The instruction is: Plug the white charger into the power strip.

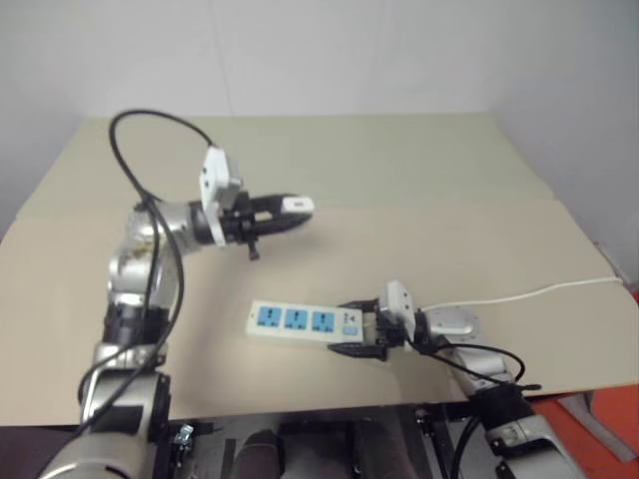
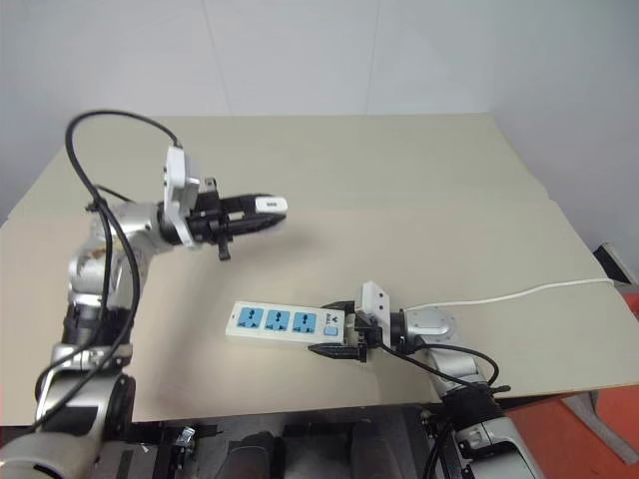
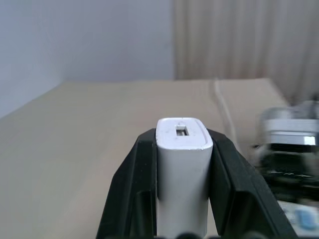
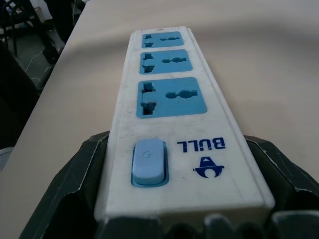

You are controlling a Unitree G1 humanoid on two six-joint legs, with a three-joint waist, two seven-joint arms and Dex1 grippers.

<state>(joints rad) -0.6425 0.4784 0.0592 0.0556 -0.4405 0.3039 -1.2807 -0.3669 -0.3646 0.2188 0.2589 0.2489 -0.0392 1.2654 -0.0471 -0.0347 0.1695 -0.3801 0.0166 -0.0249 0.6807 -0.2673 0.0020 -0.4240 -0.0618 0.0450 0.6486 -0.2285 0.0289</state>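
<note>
The white charger [image 1: 298,206] [image 3: 182,169] is pinched between the black fingers of my left gripper [image 1: 290,212], held level above the table and pointing toward the right. The power strip [image 1: 303,322] [image 4: 175,119] lies flat near the table's front edge, its three blue sockets facing up and its blue switch [image 4: 148,162] at the right end. My right gripper [image 1: 356,327] clasps that switch end, one finger on each long side. The charger hangs above and behind the strip, well apart from it.
The strip's thin white cord [image 1: 539,292] runs rightward across the beige table [image 1: 399,180] to its right edge. A black cable [image 1: 150,150] loops above my left arm. An orange floor patch [image 1: 599,429] shows beyond the table's right front corner.
</note>
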